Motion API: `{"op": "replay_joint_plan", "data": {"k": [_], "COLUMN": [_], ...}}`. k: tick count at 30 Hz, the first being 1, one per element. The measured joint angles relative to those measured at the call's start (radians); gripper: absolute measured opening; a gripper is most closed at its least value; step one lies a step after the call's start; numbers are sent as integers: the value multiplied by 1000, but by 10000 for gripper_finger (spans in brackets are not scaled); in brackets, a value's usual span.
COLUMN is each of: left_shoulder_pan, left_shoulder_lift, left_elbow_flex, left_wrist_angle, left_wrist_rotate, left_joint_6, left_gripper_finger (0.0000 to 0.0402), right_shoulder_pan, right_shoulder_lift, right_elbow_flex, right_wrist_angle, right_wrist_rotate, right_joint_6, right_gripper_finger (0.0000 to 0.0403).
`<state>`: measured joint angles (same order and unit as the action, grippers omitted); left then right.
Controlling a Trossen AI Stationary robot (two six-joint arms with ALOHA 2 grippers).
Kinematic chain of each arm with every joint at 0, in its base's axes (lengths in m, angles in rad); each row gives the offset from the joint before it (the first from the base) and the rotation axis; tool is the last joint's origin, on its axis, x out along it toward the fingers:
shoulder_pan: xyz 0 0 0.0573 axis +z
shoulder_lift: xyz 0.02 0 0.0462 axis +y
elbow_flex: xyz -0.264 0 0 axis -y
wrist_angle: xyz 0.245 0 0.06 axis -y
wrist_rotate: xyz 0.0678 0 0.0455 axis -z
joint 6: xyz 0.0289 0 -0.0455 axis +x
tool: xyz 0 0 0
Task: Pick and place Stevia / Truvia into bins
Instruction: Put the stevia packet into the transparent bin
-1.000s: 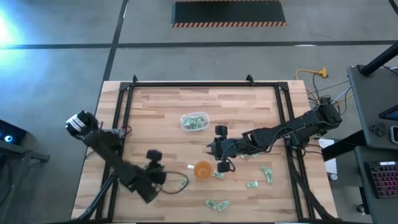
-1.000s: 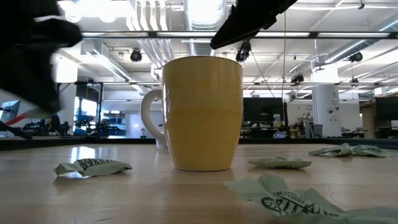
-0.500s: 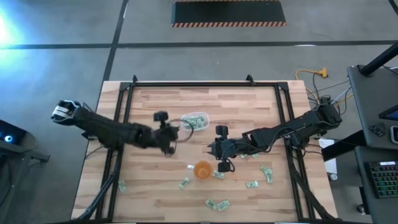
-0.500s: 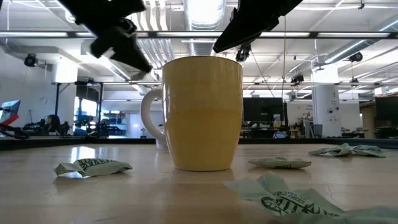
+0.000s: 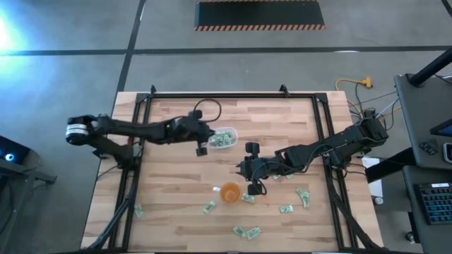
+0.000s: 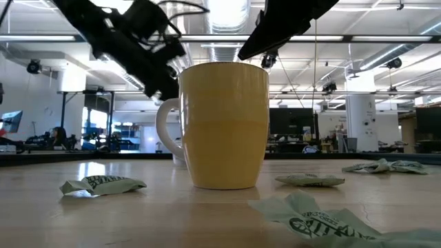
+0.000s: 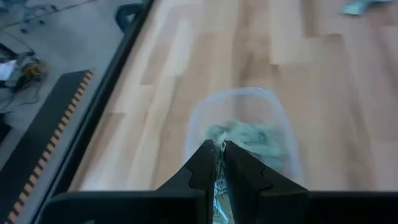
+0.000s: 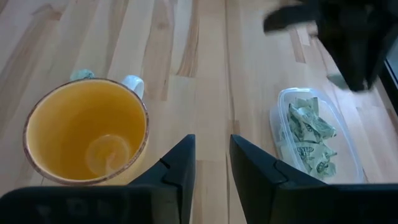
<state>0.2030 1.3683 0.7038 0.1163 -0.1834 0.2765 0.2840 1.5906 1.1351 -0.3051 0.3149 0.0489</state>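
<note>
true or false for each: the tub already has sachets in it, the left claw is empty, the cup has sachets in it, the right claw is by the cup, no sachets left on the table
1. The clear tub already holds sachets. True.
2. The left claw is empty. False: it is shut on a sachet, right at the tub.
3. The orange cup holds sachets. False: it is empty.
4. The right claw is open beside the cup. True.
5. No sachets remain loose on the table. False: several loose sachets lie around the cup.

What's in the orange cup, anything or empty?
Empty: the right wrist view shows the orange cup upright with a bare bottom; sachets lie in the clear tub.
</note>
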Motion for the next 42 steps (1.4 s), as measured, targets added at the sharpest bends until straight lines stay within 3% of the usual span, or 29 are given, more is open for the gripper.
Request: {"op": "replay_joint_plan", "data": {"k": [9,17,24,30,35,42], "left_shoulder_pan": [66,72,72,72,71,54], "left_shoulder_lift": [173,200,196,165,110,-38], "left_elbow_flex": [35,45,44,43,42,42], "left_wrist_angle": [43,41,41,21,-35,-199], "left_wrist_rotate": [60,61,60,60,60,69], "left_joint_6": [3,2,2,-8,-9,-64], "left_gripper_finger": [13,16,76,127,143,144], "right_shoulder_pan": [0,0,0,0,-1,-1], "right_shoulder_lift": [0,0,0,0,0,1], "right_elbow_flex": [0,-1,-3,-14,-32,-52], "right_wrist_angle": [-6,-6,-6,-63,-161,-389], "right_wrist_rotate": [0,0,0,0,5,81], "right_joint_6": [2,2,3,34,128,413], "right_gripper_finger": [77,79,84,76,73,73]}}
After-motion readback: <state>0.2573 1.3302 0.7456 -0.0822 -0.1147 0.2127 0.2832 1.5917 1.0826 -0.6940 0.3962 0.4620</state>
